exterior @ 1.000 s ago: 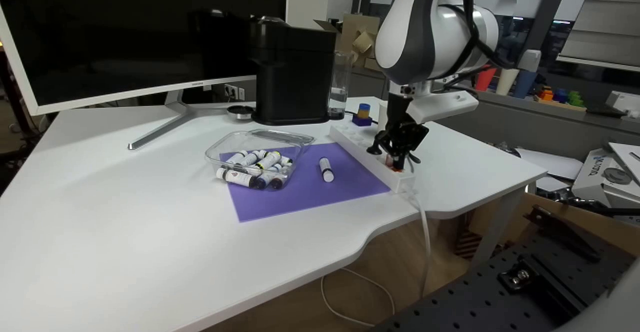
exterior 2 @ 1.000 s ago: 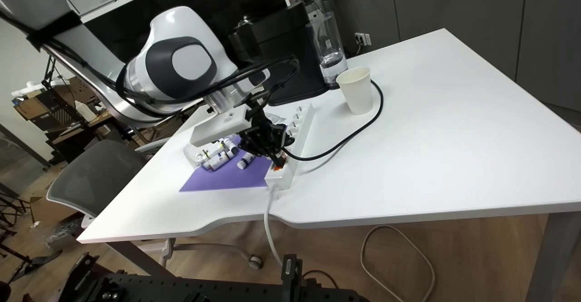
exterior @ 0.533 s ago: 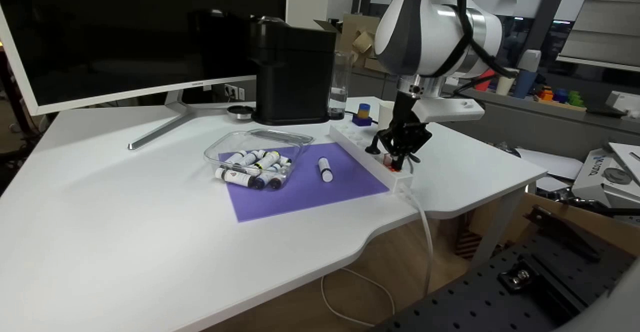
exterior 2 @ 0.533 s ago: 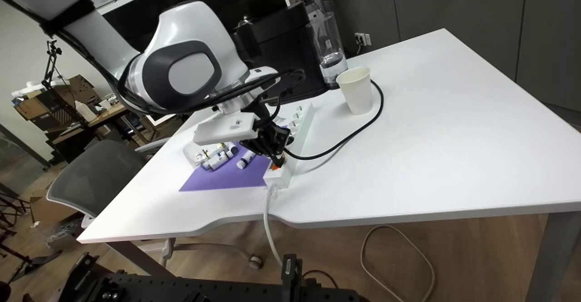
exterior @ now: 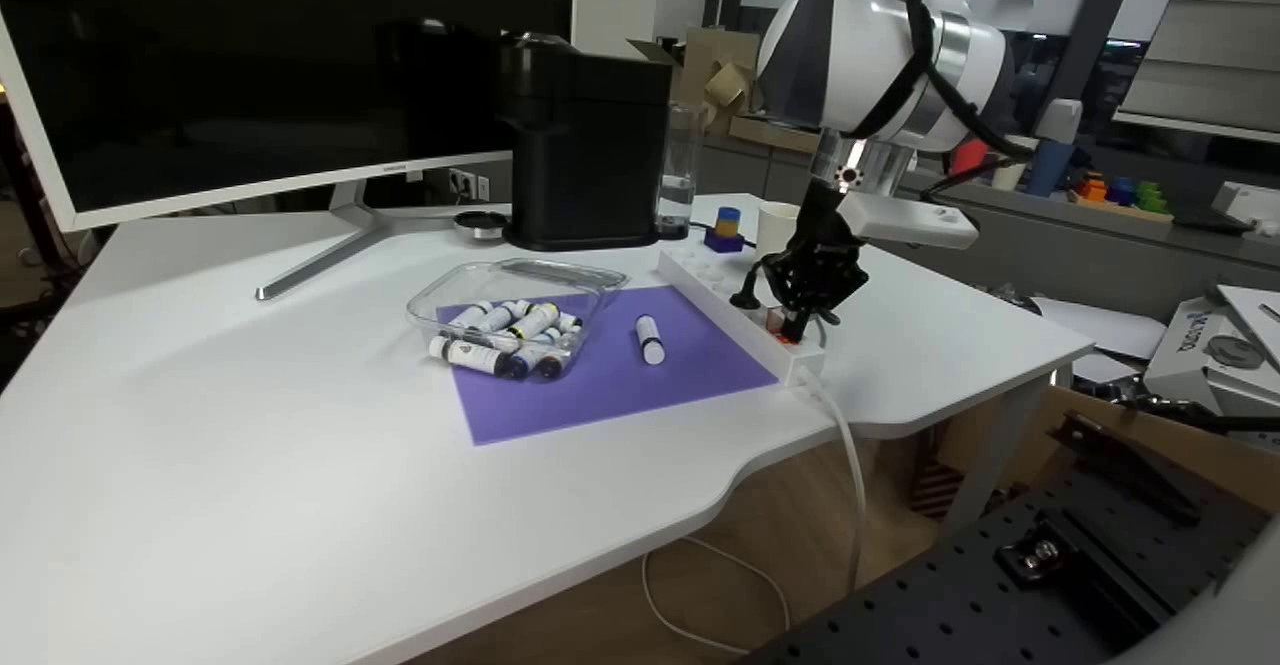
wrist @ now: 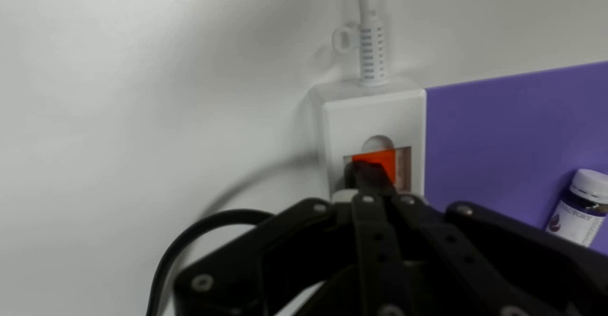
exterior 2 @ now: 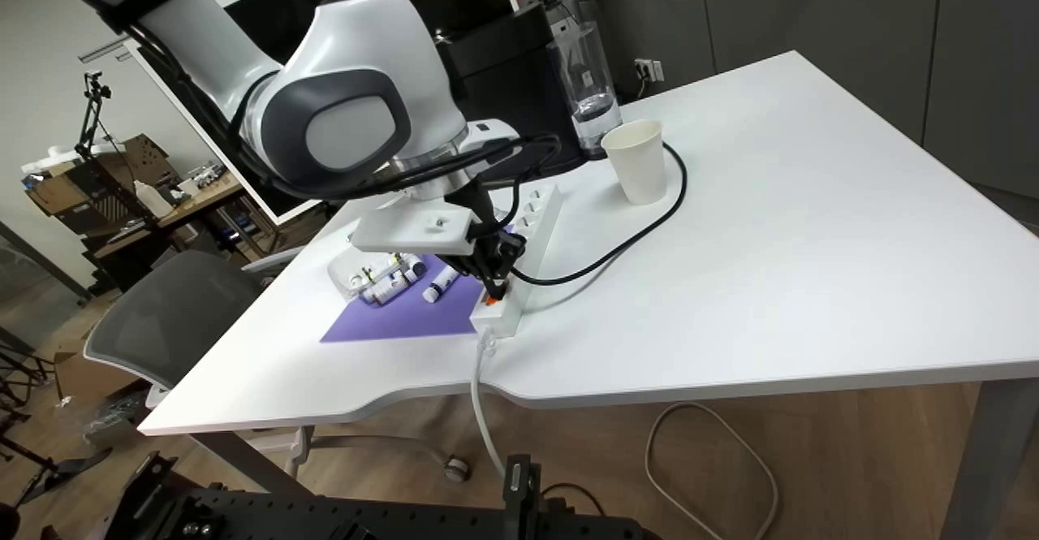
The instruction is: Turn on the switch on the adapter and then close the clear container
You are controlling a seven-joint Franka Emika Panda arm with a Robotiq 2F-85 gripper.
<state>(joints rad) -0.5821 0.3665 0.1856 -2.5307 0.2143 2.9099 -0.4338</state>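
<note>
The adapter, a slim white power strip [exterior: 725, 307] [exterior 2: 497, 324], lies along the purple mat's edge; its cable end shows in the wrist view [wrist: 375, 111]. The orange-red switch [wrist: 388, 161] is partly covered by my fingertips. My gripper [wrist: 371, 169] is shut with nothing seen between its fingers. It points down onto the switch in both exterior views [exterior: 793, 329] [exterior 2: 496, 290]; I cannot tell how firmly it presses. The clear container [exterior: 440, 295] [exterior 2: 339, 270] stands on the mat's far corner with its clear lid [exterior: 565, 271] open, holding several small bottles.
One bottle [exterior: 650, 338] lies loose on the purple mat [exterior: 610, 400]. A black plug [exterior: 745, 297] with a black cable sits in the strip beside the gripper. A paper cup [exterior 2: 637, 162], a black machine [exterior: 590, 145] and a monitor [exterior: 280, 75] stand behind.
The wrist and arm have tilted while the fingertips stay at the switch. The strip, mat and container have slid very slightly. The gripper stays shut.
</note>
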